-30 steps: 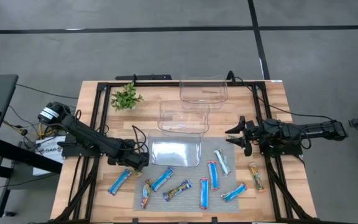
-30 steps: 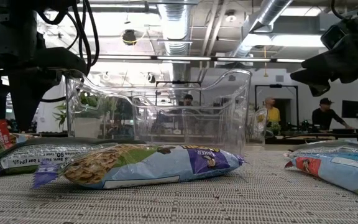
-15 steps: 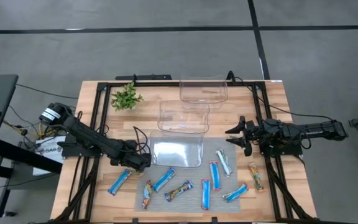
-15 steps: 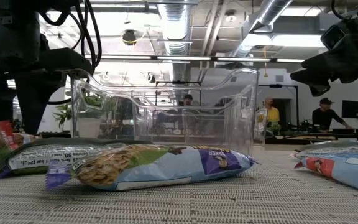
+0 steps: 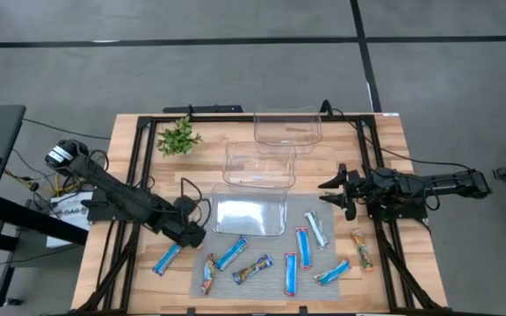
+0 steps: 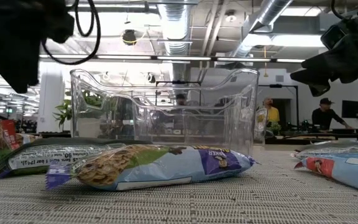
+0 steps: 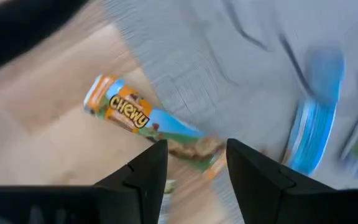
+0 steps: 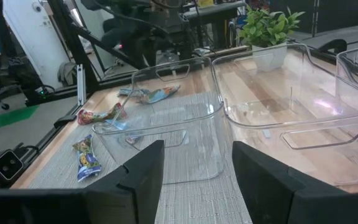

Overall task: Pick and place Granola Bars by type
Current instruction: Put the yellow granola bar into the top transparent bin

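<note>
On the grey woven mat (image 5: 262,263) near the clear plastic bins (image 5: 249,213) lie the flat wrapped granola bars (image 5: 299,247). The left gripper (image 5: 189,234) hovers with a granola bar between its fingers over a blue-wrapped bar (image 5: 168,258) on the wooden table (image 5: 134,272). The right gripper (image 5: 335,193) waits at the table's right side, fingers parted and empty.

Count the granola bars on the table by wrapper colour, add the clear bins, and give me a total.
Bright blue bars: 5
Red multicolour bars: 2
Pale silvery-blue bars: 1
Orange-brown bars: 1
Clear bins: 3
Total: 9 bars and 3 bins, 12 things
</note>
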Controlling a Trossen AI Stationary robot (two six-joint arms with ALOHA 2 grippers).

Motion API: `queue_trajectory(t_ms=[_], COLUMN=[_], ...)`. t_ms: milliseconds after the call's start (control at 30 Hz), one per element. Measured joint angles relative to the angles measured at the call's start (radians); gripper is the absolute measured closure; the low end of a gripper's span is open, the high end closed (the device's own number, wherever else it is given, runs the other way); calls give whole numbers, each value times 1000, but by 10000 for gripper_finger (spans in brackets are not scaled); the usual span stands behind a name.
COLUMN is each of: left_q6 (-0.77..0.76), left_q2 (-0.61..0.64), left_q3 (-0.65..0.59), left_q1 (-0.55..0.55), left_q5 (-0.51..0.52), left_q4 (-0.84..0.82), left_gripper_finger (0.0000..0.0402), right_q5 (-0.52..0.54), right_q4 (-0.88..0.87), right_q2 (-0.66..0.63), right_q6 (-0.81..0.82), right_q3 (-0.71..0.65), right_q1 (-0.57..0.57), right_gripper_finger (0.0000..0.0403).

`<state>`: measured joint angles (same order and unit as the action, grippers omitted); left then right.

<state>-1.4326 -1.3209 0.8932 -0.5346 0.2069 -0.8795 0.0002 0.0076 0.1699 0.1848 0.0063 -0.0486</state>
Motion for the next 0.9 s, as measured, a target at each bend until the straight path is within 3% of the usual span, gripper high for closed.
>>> queue_trajectory(t_ms=[400, 533, 667, 900], left_q6=[1088, 1398, 1591, 1788], left_q2=[45, 31, 13, -66], left_q3=[1, 1, -7, -66], left_q1=[-117, -117, -109, -91], left_q5=[-133, -96, 35, -25], left_q4=[44, 42, 44, 122], left_gripper_finger=[244, 244, 244, 244], right_q5=[0, 0, 0, 0], right_q4=[0, 0, 0, 0], right_q2=[0, 0, 0, 0], right_q6=[0, 0, 0, 0], right_q3=[0, 0, 0, 0], right_q1=[0, 0, 0, 0], right_gripper_finger=[219, 219, 219, 219])
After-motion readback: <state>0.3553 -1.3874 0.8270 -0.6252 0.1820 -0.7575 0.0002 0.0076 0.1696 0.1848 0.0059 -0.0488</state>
